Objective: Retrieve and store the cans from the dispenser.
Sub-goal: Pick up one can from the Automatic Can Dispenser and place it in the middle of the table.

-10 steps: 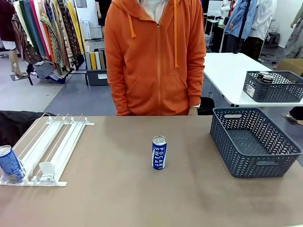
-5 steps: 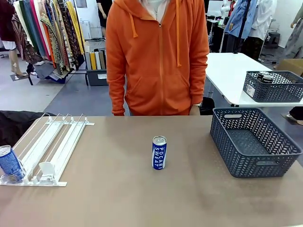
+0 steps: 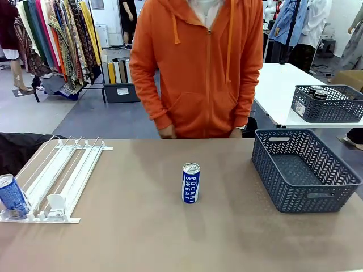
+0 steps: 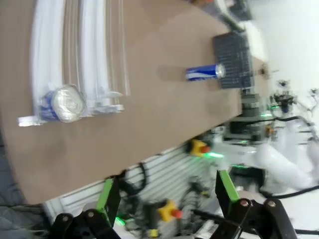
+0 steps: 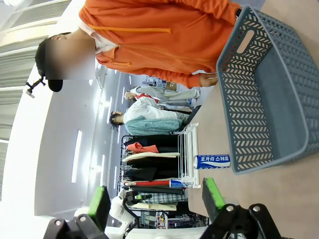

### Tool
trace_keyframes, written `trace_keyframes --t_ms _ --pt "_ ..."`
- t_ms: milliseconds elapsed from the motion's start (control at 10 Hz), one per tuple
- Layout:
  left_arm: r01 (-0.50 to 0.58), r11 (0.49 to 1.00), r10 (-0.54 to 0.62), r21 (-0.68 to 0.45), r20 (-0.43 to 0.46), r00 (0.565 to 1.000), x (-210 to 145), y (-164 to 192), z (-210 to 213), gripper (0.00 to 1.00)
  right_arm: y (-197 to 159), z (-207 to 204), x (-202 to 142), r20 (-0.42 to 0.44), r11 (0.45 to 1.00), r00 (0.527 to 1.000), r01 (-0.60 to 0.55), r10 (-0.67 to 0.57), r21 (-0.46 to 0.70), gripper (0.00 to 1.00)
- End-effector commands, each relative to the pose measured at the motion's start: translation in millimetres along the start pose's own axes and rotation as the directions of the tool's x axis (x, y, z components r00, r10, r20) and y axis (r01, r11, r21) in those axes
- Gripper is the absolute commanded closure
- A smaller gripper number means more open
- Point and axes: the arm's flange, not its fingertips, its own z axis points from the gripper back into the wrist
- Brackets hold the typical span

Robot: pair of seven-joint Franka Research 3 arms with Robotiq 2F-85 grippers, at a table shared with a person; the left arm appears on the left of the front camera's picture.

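Both released and empty, left pincer (image 4: pixel 165 181) and right pincer (image 5: pixel 155 191); one blue can (image 3: pixel 12 196) sits at the dispenser's (image 3: pixel 68 164) low end, the Pocari Sweat can (image 3: pixel 191 183) stands upright on the desk (image 3: pixel 142 238) well right of the dispenser: slim and tall, likely tips if a finger clips it off-centre.

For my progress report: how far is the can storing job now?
Done: one blue can stands out of the dispenser, mid-table. In hand: nothing; left gripper and right gripper are open and empty. Left: that can and the second can, at the dispenser's low end, presumably go into the empty grey basket.
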Motion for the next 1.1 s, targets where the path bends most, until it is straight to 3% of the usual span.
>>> trace_keyframes --t_ms 0,100,200,600,900,1000 --pt "0.209 0.947 -0.196 0.245 -0.077 0.978 -14.9 -7.5 -25.0 0.00 4.2 0.4 2.4 0.008 1.000 1.000 -0.005 0.005 0.020 0.00" --pt "0.311 0.875 -0.266 0.371 -0.169 0.949 -15.2 -7.8 -33.4 0.00 4.2 0.4 2.4 0.008 1.000 1.000 -0.005 0.005 0.020 0.00" --pt "0.349 0.847 -0.292 0.401 -0.197 0.936 -13.1 -6.2 -41.7 0.00 4.2 0.4 2.4 0.008 1.000 1.000 -0.005 0.005 0.020 0.00" --pt "0.271 0.855 -0.271 0.442 -0.064 0.960 2.2 12.1 -87.1 0.00 4.2 0.4 2.4 0.008 1.000 1.000 -0.005 0.005 0.020 0.00" --pt "0.263 0.818 -0.254 0.512 -0.090 0.963 20.0 17.4 -113.5 0.00 4.2 0.4 2.4 0.008 1.000 1.000 -0.005 0.005 0.020 0.00" --pt "0.248 0.834 -0.223 0.492 -0.110 0.969 27.6 19.4 -123.0 0.00 4.2 0.4 2.4 0.008 1.000 1.000 -0.005 0.005 0.020 0.00"
